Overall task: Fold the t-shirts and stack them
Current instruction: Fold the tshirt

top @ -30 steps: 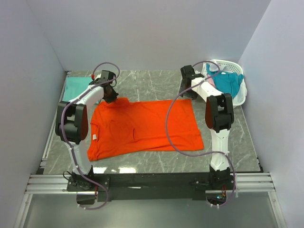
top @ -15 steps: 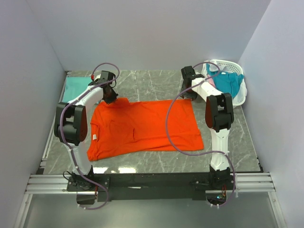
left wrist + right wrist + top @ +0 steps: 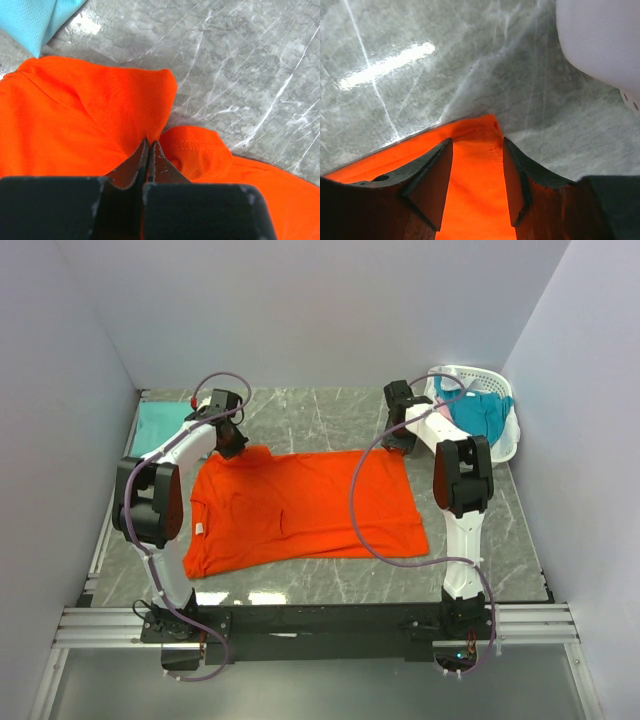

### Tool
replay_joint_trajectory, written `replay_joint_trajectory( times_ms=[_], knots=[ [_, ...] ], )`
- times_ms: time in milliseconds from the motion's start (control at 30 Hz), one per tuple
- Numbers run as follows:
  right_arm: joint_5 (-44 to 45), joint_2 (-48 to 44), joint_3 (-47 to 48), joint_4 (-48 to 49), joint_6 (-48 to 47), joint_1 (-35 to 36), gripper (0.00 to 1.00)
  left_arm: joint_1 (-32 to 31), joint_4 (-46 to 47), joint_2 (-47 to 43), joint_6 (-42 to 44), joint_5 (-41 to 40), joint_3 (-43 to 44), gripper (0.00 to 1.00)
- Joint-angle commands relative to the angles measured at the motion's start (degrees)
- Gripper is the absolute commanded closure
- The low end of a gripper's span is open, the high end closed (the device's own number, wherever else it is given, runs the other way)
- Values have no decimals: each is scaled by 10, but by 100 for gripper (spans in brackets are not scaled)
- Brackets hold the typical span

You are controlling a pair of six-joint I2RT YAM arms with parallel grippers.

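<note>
- Since a second ago the right fingers (image 3: pixel 432 175) have drawn closer together and edged in over the far right corner of the orange t-shirt (image 3: pixel 300 505). The rest of the scene has held its place.
- They are not closed. The two fingers stand apart on either side of the hemmed corner, with orange cloth lying between them.
- Left fingers (image 3: pixel 137 162) are as they were, shut tight on a pinch of the orange t-shirt at its far left corner. The cloth rises in a small fold at their tips.
- Spread flat across the middle of the grey marbled worktop (image 3: pixel 320 415), the orange t-shirt lies with its collar toward the left arm.
- A white basket (image 3: pixel 508 445) sits at the far right corner of the worktop, just beside the right arm's wrist.
- It holds a teal-blue t-shirt (image 3: pixel 483 412) heaped above the rim. A scrap of pink shows at the heap's left edge.
- Anything deeper in the basket is hidden under that heap.
- A mint-green t-shirt (image 3: pixel 158 425) lies flat at the far left edge of the worktop, partly covered by the left arm.
- From above, both sets of fingers can be seen at the far corners of the orange t-shirt.
- The right wrist camera cuts the basket to a blurred white curve.
</note>
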Motion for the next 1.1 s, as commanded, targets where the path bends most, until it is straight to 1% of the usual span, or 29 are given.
replay_joint_trajectory(
  times_ms=[0,100,133,233,300,333,367,400,433,500,533,833,933,1067],
  knots=[
    [0,1,-7,-23,9,-7,49,-3,12,-33,-9,3,-3,99],
    [-2,-4,-16,-23,6,-7,50,-3,13,-34,-10,2,-5,99],
    [-2,-5,-18,-17,4,-8,55,-3,13,-35,-10,3,-5,99],
    [-2,-3,-13,-16,-2,-8,65,-3,13,-35,-10,5,-6,99],
    [-2,-1,-11,-13,-5,-7,70,-2,13,-37,-11,3,-8,99],
    [-3,-2,-10,-9,-8,-8,76,-2,13,-39,-12,3,-10,99],
    [-3,-1,-8,-7,-13,-8,78,-2,13,-40,-11,3,-12,99],
    [-4,0,-8,-5,-15,-8,83,-3,14,-43,-11,3,-13,99],
    [-5,1,-8,0,-21,-7,90,-2,13,-43,-11,3,-13,99],
    [-8,0,-7,7,-27,-7,98,-2,13,-48,-10,2,-13,99],
    [-10,-1,-9,12,-36,-7,100,-2,13,-49,-10,1,-14,99],
    [-17,-50,-63,64,-65,-4,100,-3,16,-59,-11,11,-26,99],
    [-25,-81,-98,90,-84,2,100,-3,25,-70,-13,19,-47,99],
    [-11,-121,-142,110,-93,15,100,-3,33,-89,-23,22,-72,99]
  ],
)
